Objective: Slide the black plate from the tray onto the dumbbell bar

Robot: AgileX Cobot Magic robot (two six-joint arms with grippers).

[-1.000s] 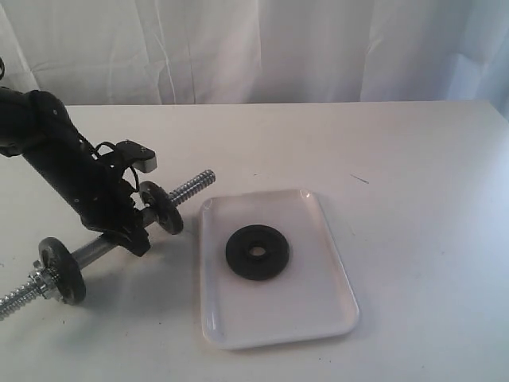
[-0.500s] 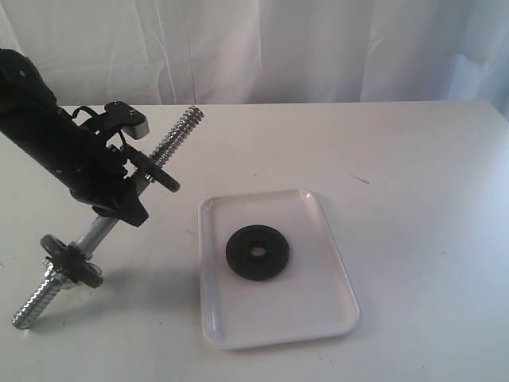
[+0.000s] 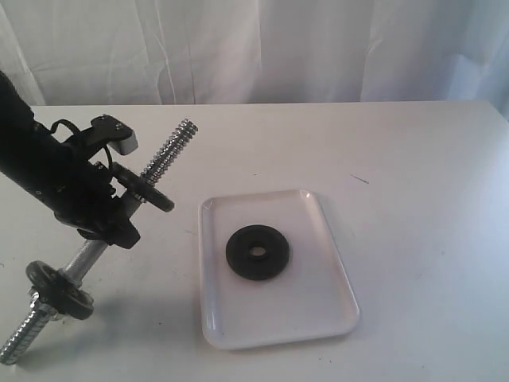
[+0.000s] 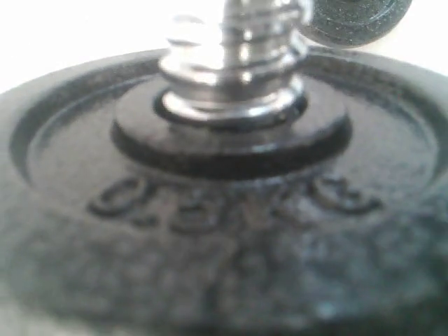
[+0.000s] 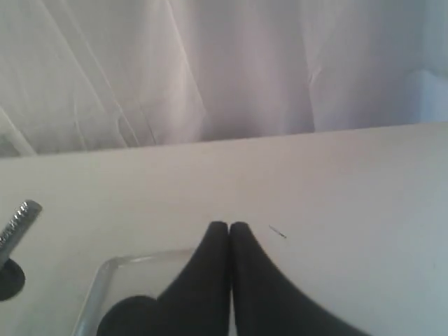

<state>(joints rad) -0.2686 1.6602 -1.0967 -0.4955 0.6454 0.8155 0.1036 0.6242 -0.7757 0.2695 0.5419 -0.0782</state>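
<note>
The black plate (image 3: 257, 252) lies flat in the middle of the white tray (image 3: 314, 306). Left of the tray, my left gripper (image 3: 111, 221) is shut on the smooth middle of the dumbbell bar (image 3: 169, 151), which is held tilted, its free threaded end up and away from me. One black disc (image 3: 148, 189) sits above the grip and another (image 3: 60, 290) below it. The left wrist view is filled by a black disc (image 4: 224, 266) around the threaded bar (image 4: 234, 63); the jaws are hidden. My right gripper (image 5: 229, 227) is shut and empty, held high in front of the tray.
A white curtain (image 3: 262, 48) hangs behind the table's far edge. A small dark mark (image 3: 359, 179) lies on the white tabletop (image 3: 421, 239) right of the tray. The right arm is out of the exterior view.
The left arm has lifted the bar off the table and tilted it steeply, then shifted it left and down a little. The black plate and tray have not moved.
</note>
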